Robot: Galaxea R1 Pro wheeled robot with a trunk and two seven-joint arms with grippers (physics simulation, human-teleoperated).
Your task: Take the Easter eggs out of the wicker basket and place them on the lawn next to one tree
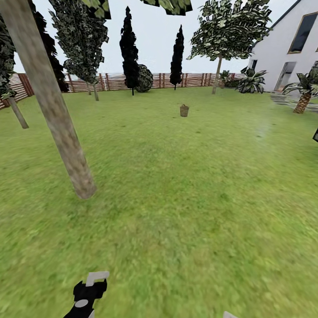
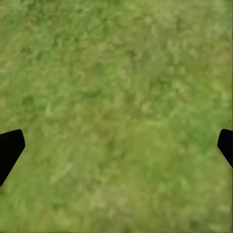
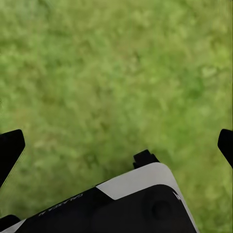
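Observation:
The wicker basket [image 1: 184,110] stands small and far off on the lawn [image 1: 176,185], straight ahead in the head view. The Easter eggs are hidden at this distance. A tree with a thick grey-brown trunk [image 1: 62,128] rises close by on my left. My left gripper [image 1: 93,282] shows at the bottom edge of the head view. In the left wrist view it [image 2: 116,145] is open over bare grass, its black fingertips [image 2: 9,148] far apart. My right gripper [image 3: 116,145] is open too, over grass and a black-and-white part of the robot [image 3: 126,204].
A brown slat fence [image 1: 115,81] closes the far side, with two dark cypresses [image 1: 129,48] and a round shrub before it. Another leafy tree [image 1: 217,75] stands at the back right, near a white house [image 1: 282,53] and a short palm [image 1: 304,100]. A thin trunk [image 1: 17,112] leans at far left.

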